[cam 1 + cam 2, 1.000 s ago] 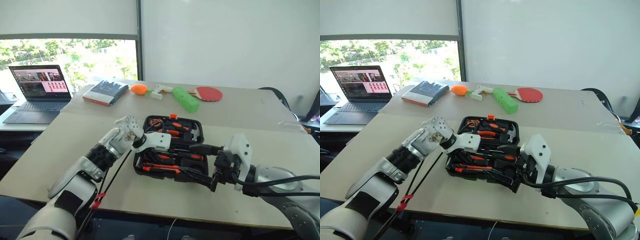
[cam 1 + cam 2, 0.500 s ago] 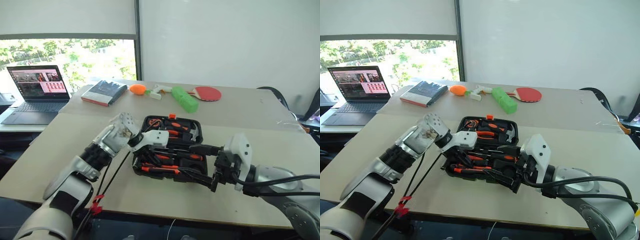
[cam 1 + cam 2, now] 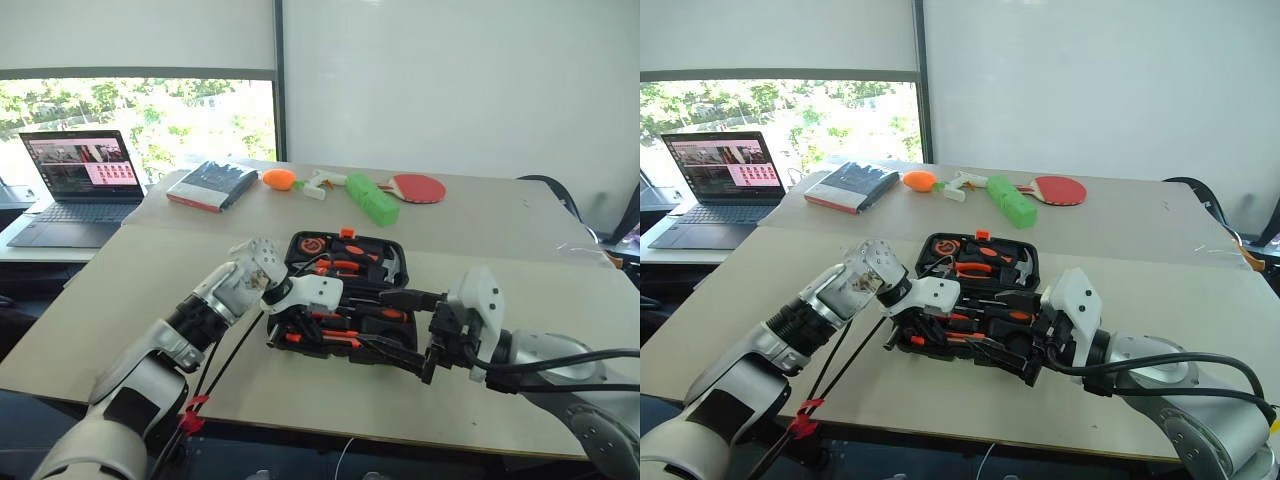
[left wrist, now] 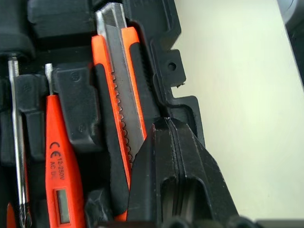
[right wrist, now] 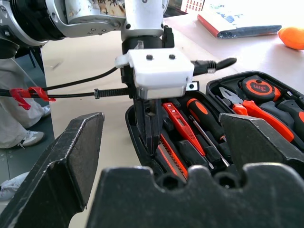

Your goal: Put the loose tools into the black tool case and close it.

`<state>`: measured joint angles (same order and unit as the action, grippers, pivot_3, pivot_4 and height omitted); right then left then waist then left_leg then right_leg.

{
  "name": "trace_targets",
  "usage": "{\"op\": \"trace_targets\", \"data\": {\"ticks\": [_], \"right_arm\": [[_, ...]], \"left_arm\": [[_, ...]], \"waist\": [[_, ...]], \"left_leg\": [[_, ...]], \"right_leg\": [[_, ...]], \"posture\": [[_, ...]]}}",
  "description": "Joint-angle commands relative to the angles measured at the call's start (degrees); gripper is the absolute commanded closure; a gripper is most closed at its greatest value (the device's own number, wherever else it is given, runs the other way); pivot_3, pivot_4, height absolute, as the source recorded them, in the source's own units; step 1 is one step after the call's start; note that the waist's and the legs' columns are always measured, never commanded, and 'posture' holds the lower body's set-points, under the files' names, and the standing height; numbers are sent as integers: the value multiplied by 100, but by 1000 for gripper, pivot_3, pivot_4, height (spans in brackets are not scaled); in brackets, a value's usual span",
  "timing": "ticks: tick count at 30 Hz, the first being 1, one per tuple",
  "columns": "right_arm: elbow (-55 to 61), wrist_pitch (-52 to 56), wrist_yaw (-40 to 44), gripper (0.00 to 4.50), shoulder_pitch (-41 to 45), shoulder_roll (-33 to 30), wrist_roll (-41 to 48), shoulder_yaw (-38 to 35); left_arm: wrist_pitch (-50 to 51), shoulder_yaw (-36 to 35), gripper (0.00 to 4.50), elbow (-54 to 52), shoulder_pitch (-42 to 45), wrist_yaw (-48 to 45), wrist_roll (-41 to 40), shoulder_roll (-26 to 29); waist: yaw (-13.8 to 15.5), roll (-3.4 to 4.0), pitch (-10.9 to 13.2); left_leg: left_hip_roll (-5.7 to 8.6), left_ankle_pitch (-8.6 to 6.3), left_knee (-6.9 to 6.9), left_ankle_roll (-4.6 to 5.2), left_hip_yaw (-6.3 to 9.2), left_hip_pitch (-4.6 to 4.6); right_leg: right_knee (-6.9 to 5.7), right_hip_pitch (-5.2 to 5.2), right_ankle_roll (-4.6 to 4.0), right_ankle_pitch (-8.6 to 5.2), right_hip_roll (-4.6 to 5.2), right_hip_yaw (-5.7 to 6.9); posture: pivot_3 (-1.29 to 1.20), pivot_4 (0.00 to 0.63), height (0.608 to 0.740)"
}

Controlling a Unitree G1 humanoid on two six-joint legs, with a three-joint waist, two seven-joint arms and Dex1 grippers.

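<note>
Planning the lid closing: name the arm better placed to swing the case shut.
Probably right: the right gripper is open and empty beside the black tool case, while the shut left gripper is down against the utility knife.

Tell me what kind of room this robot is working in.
Probably an office or lab room: pale worktables pushed together, an open laptop by a window with a roller blind, a plain white wall, and part of a dark chair at the far table edge.

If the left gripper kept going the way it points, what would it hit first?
Most likely the utility knife seated in the case; the shut left gripper sits right by the knife's edge, though depth is unclear.
</note>
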<state>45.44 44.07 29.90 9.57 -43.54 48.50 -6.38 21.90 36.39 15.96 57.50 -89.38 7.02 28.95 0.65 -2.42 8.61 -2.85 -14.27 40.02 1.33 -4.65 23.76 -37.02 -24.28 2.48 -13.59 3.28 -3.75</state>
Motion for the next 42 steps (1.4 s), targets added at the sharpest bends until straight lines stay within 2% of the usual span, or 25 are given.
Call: {"op": "trace_targets", "data": {"ticks": [1,8,12,15,19,20,22,25,26,28,30,32,36,39,42], "right_arm": [[156,-30,-14,0,1,-32,73,-128],[158,-37,2,0,-14,-56,64,-147],[108,-49,-43,0,-214,-177,-143,-333],[-39,-145,-25,0,-682,-368,-526,-661],[-323,-236,160,0,-1497,-457,-759,-1489],[-444,-267,315,0,-1862,-459,-822,-1904],[-729,-376,695,0,-2604,-470,-1006,-2719],[-1069,-614,1186,0,-3305,-502,-1247,-3461],[-1190,-651,1334,0,-3465,-517,-1283,-3691],[-1392,-714,1579,0,-3636,-570,-1339,-3985],[-1538,-735,1739,0,-3628,-678,-1385,-4084],[-1664,-704,1821,0,-3378,-903,-1399,-3930],[-1873,-648,1782,0,-2540,-1350,-1547,-3026],[-2120,-539,1772,0,-1567,-1646,-1763,-1892],[-2641,-249,1711,0,-350,-1686,-2097,-676]], "left_arm": [[-27,68,4463,178,-101,225,240,-31],[-65,-167,4463,497,22,368,151,-163],[-33,-1412,4463,609,86,791,-832,-550],[177,-1909,4463,655,120,784,-1197,-422],[654,-2306,3419,455,95,562,-1622,-30],[866,-2448,2883,311,71,459,-1795,163],[1227,-2764,2299,9,-9,288,-2152,514],[1567,-3063,1125,-397,-154,221,-2577,841],[1672,-3184,863,-565,-239,178,-2735,965],[1864,-3365,47,-828,-373,161,-2992,1138],[2084,-3500,19,-1024,-426,273,-3210,1222],[2222,-3580,19,-1244,-491,389,-3358,1311],[2201,-3545,19,-1720,-699,520,-3458,1456],[2093,-3532,19,-1985,-796,679,-3480,1517],[2002,-3511,19,-2156,-835,863,-3487,1517]], "waist": [[1,0,0],[5,1,-1],[22,-3,2],[-7,-2,1],[-53,-2,1],[-46,-1,2],[-32,0,2],[-16,1,1],[-15,2,1],[-17,3,1],[-22,2,2],[-58,2,2],[-163,2,2],[-180,6,4],[-177,8,7]], "left_leg": [[0,0,1,0,0,-1],[2,5,8,8,1,-2],[8,15,11,21,4,7],[9,15,16,23,15,41],[12,13,-7,27,16,39],[11,13,-12,27,16,38],[12,13,-17,27,18,42],[13,12,-19,26,20,42],[16,12,-19,26,20,40],[16,12,-16,26,20,27],[15,13,-16,24,19,11],[13,17,-16,18,19,3],[13,20,-19,16,18,-9],[12,19,-23,16,17,-12],[11,19,-25,16,16,-8]], "right_leg": [[0,2,1,0,0,0],[0,9,4,3,0,-2],[0,6,7,4,2,-8],[7,-16,15,7,3,-7],[9,-22,14,-3,1,-6],[9,-23,13,-4,0,-6],[10,-28,14,-8,0,-5],[20,-22,17,-11,1,-5],[20,-21,18,-12,4,-5],[20,-4,19,-11,5,-5],[18,7,19,-12,5,-7],[17,12,18,-11,2,-8],[8,14,16,-11,-1,-18],[4,10,7,-13,-5,-24],[0,2,3,-19,-7,-24]], "posture": [[0,150,736],[0,150,736],[0,150,736],[0,150,736],[0,150,736],[0,150,736],[0,150,736],[0,150,736],[0,150,736],[0,150,736],[0,150,736],[0,150,736],[0,150,736],[0,150,736],[0,150,736]]}}
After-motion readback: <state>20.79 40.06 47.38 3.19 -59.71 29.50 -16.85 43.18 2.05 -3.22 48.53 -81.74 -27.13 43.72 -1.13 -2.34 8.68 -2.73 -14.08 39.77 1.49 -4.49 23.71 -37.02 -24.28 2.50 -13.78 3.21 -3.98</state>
